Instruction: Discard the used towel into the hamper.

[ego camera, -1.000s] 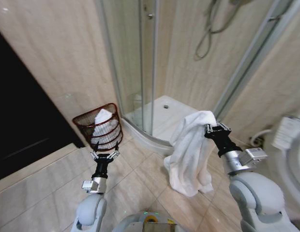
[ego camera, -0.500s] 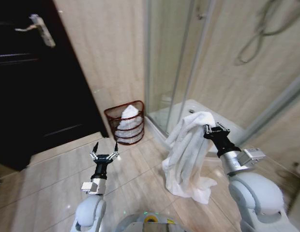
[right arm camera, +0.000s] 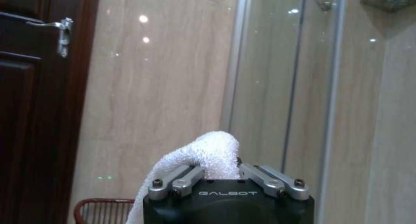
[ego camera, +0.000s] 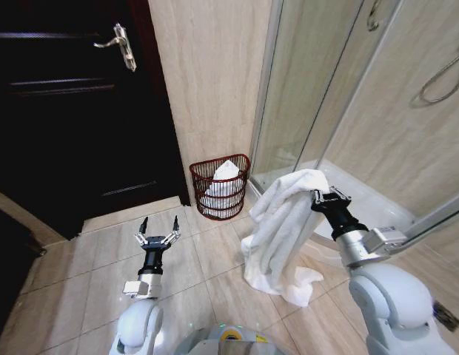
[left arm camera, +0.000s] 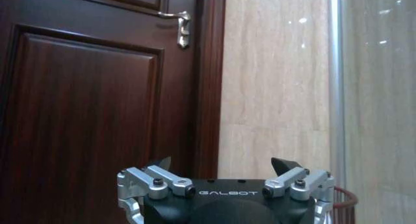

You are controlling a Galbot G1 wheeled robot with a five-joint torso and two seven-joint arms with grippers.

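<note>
A large white towel (ego camera: pixel 283 229) hangs from my right gripper (ego camera: pixel 323 197), which is shut on its top fold; its lower end trails on the tiled floor. The right wrist view shows the towel (right arm camera: pixel 209 153) bunched between the fingers. The hamper (ego camera: pixel 220 186), a small reddish-brown openwork basket, stands on the floor against the wall between the dark door and the shower glass, with white cloth inside it. Its rim (right arm camera: pixel 97 204) shows low in the right wrist view and again (left arm camera: pixel 343 198) in the left wrist view. My left gripper (ego camera: pixel 158 232) is open and empty, held over the floor short of the hamper.
A dark wooden door (ego camera: pixel 74 111) with a metal handle (ego camera: pixel 118 44) fills the left. The glass shower enclosure (ego camera: pixel 348 96) and its raised white tray (ego camera: pixel 377 207) stand on the right. Beige floor tiles (ego camera: pixel 96 259) lie open in front of the hamper.
The whole head view has swung, so the door now shows at left and the hamper sits nearer the centre. Both arms keep their poses, the right still holding the towel.
</note>
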